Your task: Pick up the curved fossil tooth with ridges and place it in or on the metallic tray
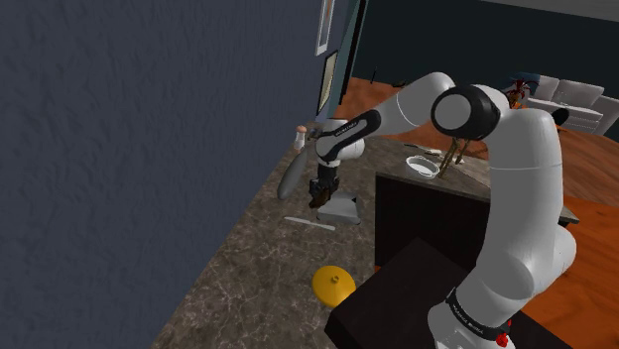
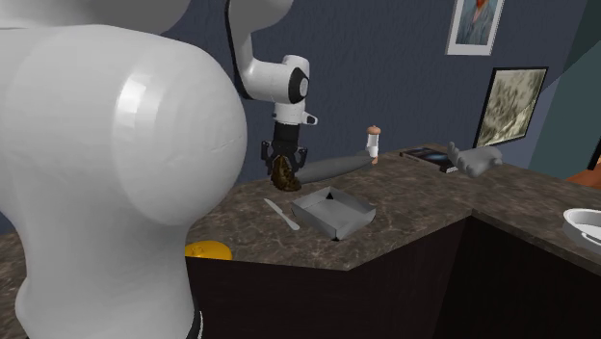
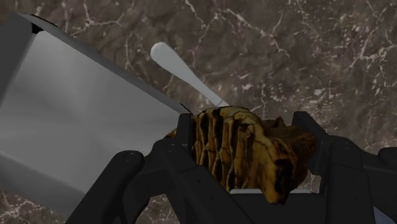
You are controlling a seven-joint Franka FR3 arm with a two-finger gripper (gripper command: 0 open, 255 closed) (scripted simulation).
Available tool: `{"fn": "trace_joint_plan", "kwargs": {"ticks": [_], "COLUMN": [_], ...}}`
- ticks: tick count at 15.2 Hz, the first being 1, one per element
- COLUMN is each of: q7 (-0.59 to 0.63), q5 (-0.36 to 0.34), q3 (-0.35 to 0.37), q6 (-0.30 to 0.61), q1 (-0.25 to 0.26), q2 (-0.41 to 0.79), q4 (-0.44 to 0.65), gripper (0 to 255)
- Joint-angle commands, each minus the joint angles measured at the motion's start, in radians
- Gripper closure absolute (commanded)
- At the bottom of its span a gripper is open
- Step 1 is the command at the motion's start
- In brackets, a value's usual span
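Observation:
My black gripper (image 3: 245, 156) is shut on the fossil tooth (image 3: 251, 149), a brown and yellow ridged lump clasped between the fingers. In the second exterior view the tooth (image 2: 285, 173) hangs in the gripper (image 2: 285, 166) above the marble counter, left of the grey metallic tray (image 2: 332, 212). The shoulder view shows the gripper (image 1: 322, 193) at the far-left edge of the tray (image 1: 342, 210). From the wrist, the tray's grey inside (image 3: 76, 121) lies beside the fingers, its rim just under the tooth's edge.
A white knife (image 2: 282, 214) lies on the counter beside the tray. A yellow round object (image 1: 333, 283) sits nearer the stand. A long grey bat-like object (image 1: 293, 174) and a small bottle (image 2: 373, 141) stand by the blue wall. A white bowl (image 1: 423, 166) is on the far counter.

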Motion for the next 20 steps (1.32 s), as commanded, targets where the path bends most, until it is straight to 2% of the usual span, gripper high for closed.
{"fn": "trace_joint_plan", "kwargs": {"ticks": [1, 11, 20], "q7": [-0.041, -0.222, -0.233], "q5": [-0.002, -0.016, -0.017], "q3": [-0.012, -0.068, -0.071], "q6": [-0.016, -0.120, -0.059], "q1": [-0.031, -0.175, -0.179], "q2": [0.005, 0.092, 0.174], "q4": [0.017, 0.191, 0.212], "gripper": [255, 255, 255]}}
